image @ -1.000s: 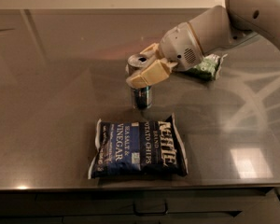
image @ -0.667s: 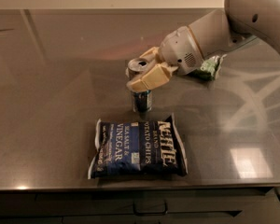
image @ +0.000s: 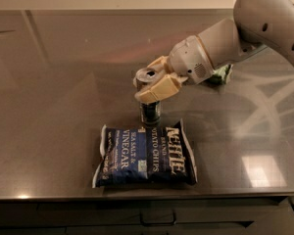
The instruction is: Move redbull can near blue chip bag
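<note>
The redbull can (image: 150,112) stands upright just behind the far edge of the blue chip bag (image: 146,153), which lies flat near the table's front edge with its white lettering up. My gripper (image: 150,78) reaches in from the right and is opening around the can's upper part, one tan finger (image: 160,88) in front of it and one behind. The can's silver top (image: 148,74) shows between them. I cannot tell whether the can's base rests on the table.
A smaller green bag (image: 221,74) lies behind my arm at the right, mostly hidden. The steel table (image: 59,92) stretches left and back; its front edge runs just below the blue chip bag, with drawers beneath.
My gripper has carried the can a little lower and nearer to the blue chip bag. The bag has not moved.
</note>
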You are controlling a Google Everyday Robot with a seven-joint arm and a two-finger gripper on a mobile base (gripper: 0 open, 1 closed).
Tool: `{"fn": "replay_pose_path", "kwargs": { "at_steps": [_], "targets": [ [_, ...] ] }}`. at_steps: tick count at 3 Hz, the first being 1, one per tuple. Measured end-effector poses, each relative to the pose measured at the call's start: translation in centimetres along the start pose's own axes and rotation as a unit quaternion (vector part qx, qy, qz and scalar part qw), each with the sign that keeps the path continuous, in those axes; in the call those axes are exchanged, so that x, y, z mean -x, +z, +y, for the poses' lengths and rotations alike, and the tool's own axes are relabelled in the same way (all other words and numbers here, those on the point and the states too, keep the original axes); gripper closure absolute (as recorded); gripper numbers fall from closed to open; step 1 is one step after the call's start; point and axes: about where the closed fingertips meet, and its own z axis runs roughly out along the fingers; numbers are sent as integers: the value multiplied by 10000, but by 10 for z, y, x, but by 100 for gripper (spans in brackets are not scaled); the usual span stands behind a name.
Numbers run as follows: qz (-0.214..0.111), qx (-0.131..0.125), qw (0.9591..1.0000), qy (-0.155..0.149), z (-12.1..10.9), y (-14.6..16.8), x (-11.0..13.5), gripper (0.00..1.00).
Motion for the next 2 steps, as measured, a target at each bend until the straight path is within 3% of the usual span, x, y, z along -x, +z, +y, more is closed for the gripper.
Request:
{"fn": "replay_pose_path", "kwargs": {
  "at_steps": [1,2],
  "targets": [
    [2,15,10000,-11,0,2,1,14],
    [4,30,10000,-21,1,3,2,0]
  ]
}}
